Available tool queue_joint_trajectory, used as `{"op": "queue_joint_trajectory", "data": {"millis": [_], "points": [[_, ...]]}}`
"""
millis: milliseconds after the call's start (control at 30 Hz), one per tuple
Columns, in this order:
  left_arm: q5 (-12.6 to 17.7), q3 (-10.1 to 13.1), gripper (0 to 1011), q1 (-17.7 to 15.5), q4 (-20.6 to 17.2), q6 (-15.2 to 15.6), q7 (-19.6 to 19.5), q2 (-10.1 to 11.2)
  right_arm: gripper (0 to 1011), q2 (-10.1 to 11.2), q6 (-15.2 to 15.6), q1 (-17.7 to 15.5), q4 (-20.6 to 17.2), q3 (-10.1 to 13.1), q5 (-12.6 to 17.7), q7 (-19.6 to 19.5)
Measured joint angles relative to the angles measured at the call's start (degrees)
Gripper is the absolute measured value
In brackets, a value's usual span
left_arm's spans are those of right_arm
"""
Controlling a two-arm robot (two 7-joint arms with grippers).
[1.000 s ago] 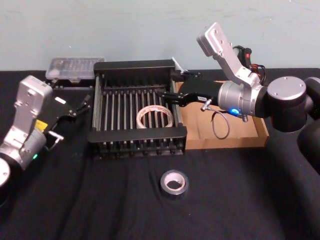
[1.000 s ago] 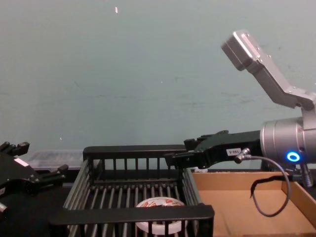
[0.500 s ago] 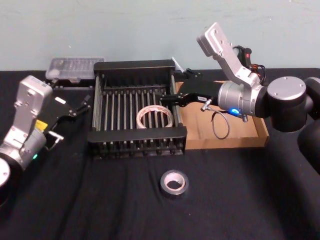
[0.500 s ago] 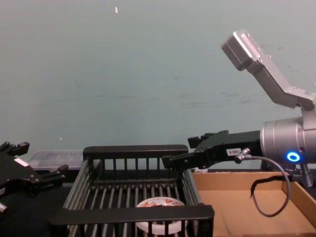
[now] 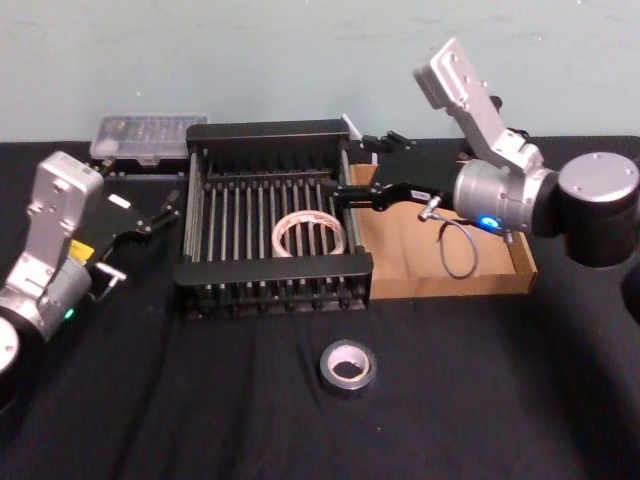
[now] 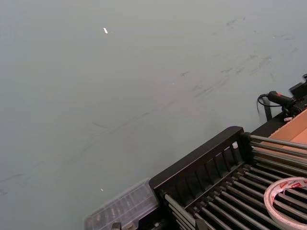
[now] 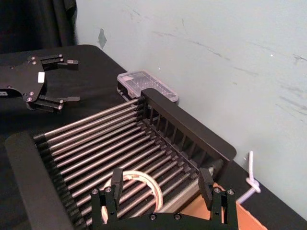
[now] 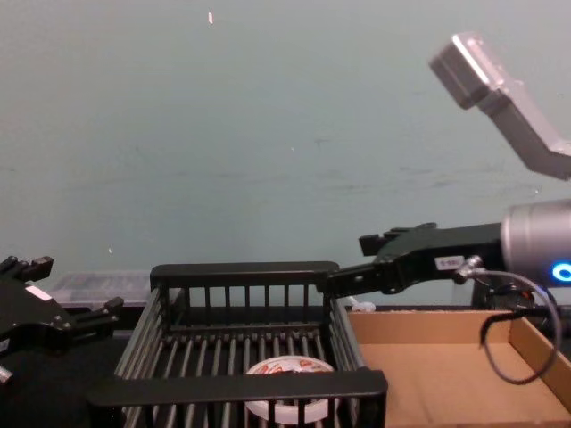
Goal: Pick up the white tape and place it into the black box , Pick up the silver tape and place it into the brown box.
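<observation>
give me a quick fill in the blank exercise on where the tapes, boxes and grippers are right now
1. The white tape lies inside the ____ box.
2. The silver tape sits on the black table, in front of the black box and ____ both boxes.
3. The right gripper, its fingers ____, hovers over the black box's right rim beside the brown box.
4. The left gripper is parked to the ____ of the black box.

Missing words: black; outside; open; left
</observation>
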Motion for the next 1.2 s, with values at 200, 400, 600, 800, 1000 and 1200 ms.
{"op": "queue_joint_trajectory", "data": {"millis": [200,400,600,800,1000,1200], "points": [[0.0,0.0,1001,0.0,0.0,0.0,0.0,0.0,1002,3.6,1.7,-2.8,-5.5,1.1,1.1,0.0],[0.0,0.0,1001,0.0,0.0,0.0,0.0,0.0,1002,7.7,3.2,-6.0,-10.6,1.9,2.2,0.3],[0.0,0.0,1001,0.0,0.0,0.0,0.0,0.0,1002,10.9,4.9,-8.8,-14.4,2.4,3.5,0.8],[0.0,0.0,1001,0.0,0.0,0.0,0.0,0.0,1002,13.8,6.6,-11.4,-17.8,2.1,5.0,1.8],[0.0,0.0,1001,0.0,0.0,0.0,0.0,0.0,1002,15.3,7.8,-12.7,-19.1,0.5,6.0,3.0],[0.0,0.0,1001,0.0,0.0,0.0,0.0,0.0,1002,15.9,8.4,-12.9,-19.5,-1.4,6.8,4.1]]}}
